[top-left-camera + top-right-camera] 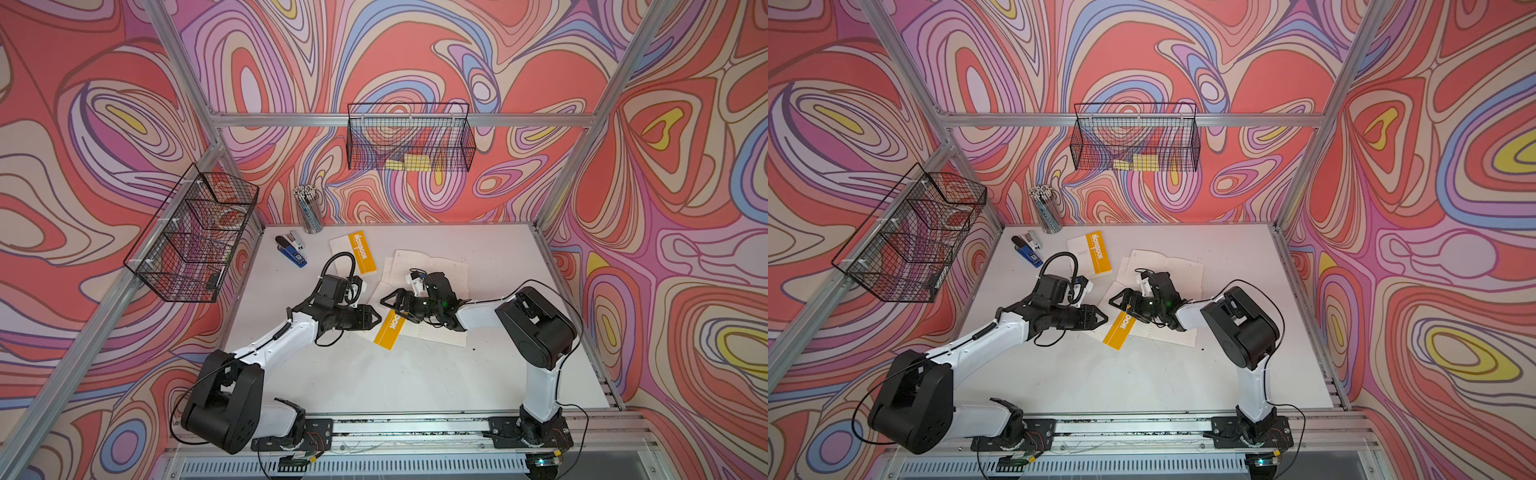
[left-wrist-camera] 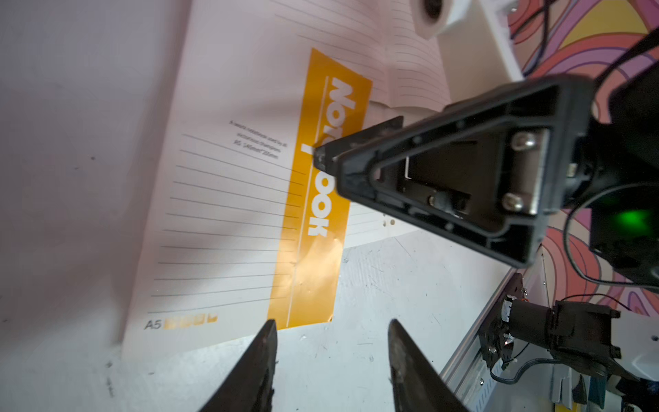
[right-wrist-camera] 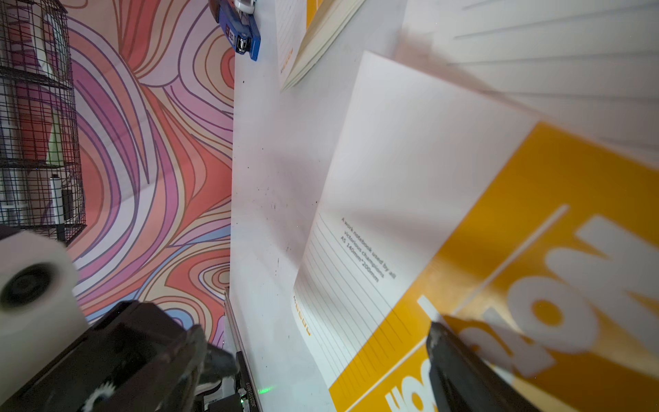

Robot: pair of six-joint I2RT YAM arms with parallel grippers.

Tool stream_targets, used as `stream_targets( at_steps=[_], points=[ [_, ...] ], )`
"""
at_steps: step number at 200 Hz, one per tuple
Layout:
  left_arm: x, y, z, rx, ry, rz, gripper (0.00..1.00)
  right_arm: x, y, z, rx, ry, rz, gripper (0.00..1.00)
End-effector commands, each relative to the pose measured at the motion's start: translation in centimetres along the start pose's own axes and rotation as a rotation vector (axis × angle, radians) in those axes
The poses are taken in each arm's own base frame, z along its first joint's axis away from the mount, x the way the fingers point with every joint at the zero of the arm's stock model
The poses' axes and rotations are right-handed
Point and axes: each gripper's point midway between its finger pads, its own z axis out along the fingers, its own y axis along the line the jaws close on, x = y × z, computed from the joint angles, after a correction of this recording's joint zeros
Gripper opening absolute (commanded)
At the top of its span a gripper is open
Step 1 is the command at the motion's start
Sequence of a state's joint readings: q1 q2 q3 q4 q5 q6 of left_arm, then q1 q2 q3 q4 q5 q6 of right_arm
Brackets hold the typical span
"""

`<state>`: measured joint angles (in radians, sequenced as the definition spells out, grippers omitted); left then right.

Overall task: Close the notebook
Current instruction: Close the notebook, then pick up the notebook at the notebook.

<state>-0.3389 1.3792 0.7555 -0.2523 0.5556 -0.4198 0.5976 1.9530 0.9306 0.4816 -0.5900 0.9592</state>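
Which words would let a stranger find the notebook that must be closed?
Start at the white table and look at its middle. The notebook there has an orange stripe, like its twin near the pencil cup, but only this one has open lined pages beside its cover.

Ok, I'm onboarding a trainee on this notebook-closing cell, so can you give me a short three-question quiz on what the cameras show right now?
1. True or false: the left gripper is clamped shut on a pencil.
2. Multiple choice: the right gripper pinches A) a loose page, B) the yellow-banded notebook cover, C) nothing.
3. Short answer: which blue item lies beside the closed notebook at the back of the table?
Key: 1 false, its jaws stand apart and empty. 2 C. 3 the stapler.
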Motion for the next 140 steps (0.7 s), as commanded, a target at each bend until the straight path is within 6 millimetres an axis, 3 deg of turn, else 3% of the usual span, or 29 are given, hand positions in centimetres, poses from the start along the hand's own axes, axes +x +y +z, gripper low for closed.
stream_targets(
  at_steps=[1, 70, 140],
  points=[
    [-0.2, 1.3, 0.2, -0.009, 0.029, -0.057, 0.5, 1.1, -1.6, 0.2, 0.042, 0.019, 0.017, 0.98],
    [-3.5, 4.3, 2.8, -0.055, 0.041, -0.08, 0.4, 1.3, -1.4, 0.2, 0.027, 0.026, 0.017, 0.98],
    [-5.7, 5.0, 3.6, 0.038, -0.007, -0.068, 0.43, 1.4, -1.3, 0.5, -0.001, 0.033, 0.028, 0.98]
  ],
)
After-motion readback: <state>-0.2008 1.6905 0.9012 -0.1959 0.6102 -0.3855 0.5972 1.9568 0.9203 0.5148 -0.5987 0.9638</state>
